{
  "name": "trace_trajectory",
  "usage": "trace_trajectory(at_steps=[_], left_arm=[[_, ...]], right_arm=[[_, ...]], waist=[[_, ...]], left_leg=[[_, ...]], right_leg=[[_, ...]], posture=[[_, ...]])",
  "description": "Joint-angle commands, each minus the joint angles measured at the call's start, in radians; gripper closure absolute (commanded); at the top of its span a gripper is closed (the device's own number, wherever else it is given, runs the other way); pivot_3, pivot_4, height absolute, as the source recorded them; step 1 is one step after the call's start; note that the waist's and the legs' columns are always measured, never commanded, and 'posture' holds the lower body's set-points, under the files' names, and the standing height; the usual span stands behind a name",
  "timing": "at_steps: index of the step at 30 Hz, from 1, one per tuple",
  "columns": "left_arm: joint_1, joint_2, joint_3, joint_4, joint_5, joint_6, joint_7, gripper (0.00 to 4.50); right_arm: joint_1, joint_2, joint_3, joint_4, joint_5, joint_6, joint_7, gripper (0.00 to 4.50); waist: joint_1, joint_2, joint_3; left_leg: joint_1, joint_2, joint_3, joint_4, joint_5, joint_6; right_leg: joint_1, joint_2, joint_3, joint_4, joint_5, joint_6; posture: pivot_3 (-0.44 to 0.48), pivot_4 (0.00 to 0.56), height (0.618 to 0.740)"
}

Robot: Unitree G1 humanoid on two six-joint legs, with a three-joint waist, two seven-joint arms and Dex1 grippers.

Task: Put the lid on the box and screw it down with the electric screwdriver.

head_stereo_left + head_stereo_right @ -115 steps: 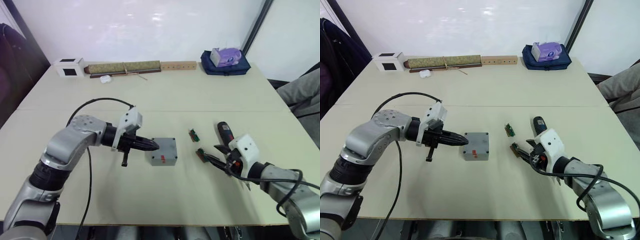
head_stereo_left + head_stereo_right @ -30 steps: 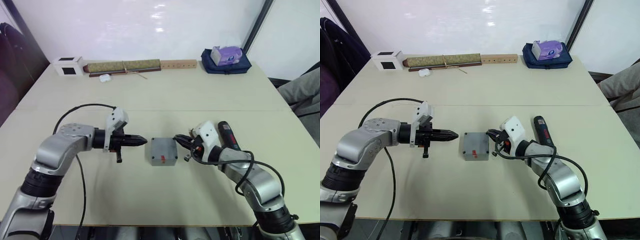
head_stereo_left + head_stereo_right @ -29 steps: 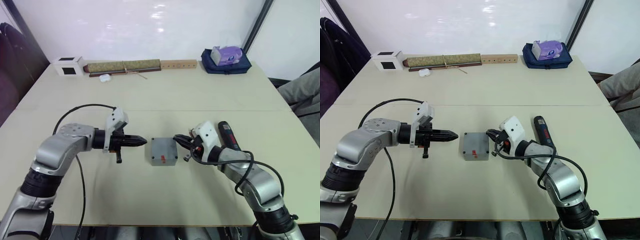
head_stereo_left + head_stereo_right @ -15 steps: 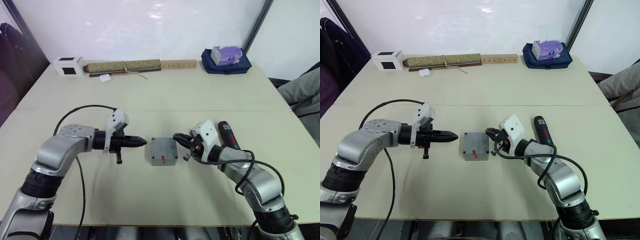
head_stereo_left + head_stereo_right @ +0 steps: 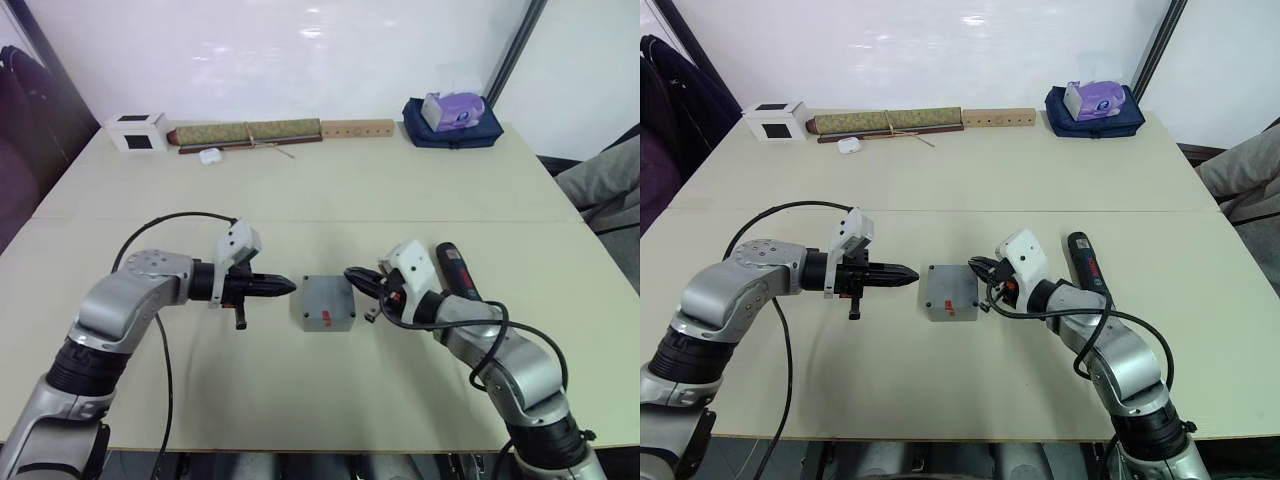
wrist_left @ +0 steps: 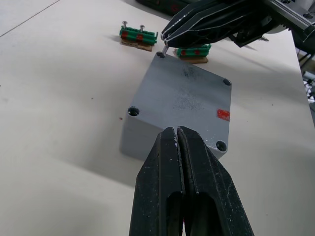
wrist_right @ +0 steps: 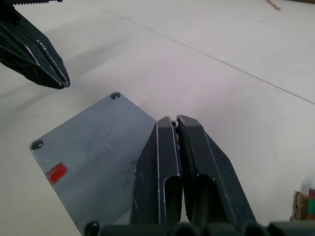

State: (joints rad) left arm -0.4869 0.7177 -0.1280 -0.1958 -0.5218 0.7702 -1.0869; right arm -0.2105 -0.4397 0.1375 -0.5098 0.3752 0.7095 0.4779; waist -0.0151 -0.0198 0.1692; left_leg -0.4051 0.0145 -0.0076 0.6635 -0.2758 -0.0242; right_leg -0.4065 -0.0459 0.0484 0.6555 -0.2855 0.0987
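The grey lid (image 5: 327,297), with a small red mark, sits on top of the box (image 6: 134,144) at the table's middle; screw holes show at its corners. My left gripper (image 5: 292,286) is shut, its tip just left of the box and apart from it. My right gripper (image 5: 350,273) is shut on a small screw, held over the lid's far right corner hole (image 6: 159,55). The black electric screwdriver (image 5: 455,270) with a red label lies on the table just right of my right wrist.
Two green circuit-board strips (image 6: 139,37) lie to the right of the box. Along the far edge stand a white cube (image 5: 137,132), a rolled mat (image 5: 247,133), a wooden strip (image 5: 357,129) and a dark bag with a purple tissue pack (image 5: 450,120). A person's grey-clad leg (image 5: 600,185) is at the right.
My left gripper has edged slightly away from the box. My right gripper has moved from the green strips to the lid's far right corner.
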Motion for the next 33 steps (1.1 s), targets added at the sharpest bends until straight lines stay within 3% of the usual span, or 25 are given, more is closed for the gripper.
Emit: trace_trajectory(at_steps=[1,31,33], left_arm=[[-0.007,0.007,0.011,-0.017,-0.001,-0.015,-0.004,4.5],[-0.009,-0.004,0.003,0.003,0.017,-0.045,-0.008,4.5],[-0.01,-0.004,0.002,0.003,0.016,-0.046,-0.008,4.5]], right_arm=[[0.002,0.007,0.002,-0.032,-0.005,-0.029,0.003,4.43],[0.008,0.009,0.021,0.024,-0.087,-0.081,0.017,4.43],[0.007,0.01,0.015,0.026,-0.094,-0.083,0.013,3.91]], waist=[[0.0,0.0,0.0],[0.0,0.0,0.0],[0.0,0.0,0.0]], left_leg=[[0.0,0.0,0.0,0.0,0.0,0.0],[0.0,0.0,0.0,0.0,0.0,0.0],[0.0,0.0,0.0,0.0,0.0,0.0]], right_leg=[[0.0,0.0,0.0,0.0,0.0,0.0],[0.0,0.0,0.0,0.0,0.0,0.0],[0.0,0.0,0.0,0.0,0.0,0.0]], posture=[[0.0,0.15,0.74],[0.0,0.15,0.74],[0.0,0.15,0.74]])
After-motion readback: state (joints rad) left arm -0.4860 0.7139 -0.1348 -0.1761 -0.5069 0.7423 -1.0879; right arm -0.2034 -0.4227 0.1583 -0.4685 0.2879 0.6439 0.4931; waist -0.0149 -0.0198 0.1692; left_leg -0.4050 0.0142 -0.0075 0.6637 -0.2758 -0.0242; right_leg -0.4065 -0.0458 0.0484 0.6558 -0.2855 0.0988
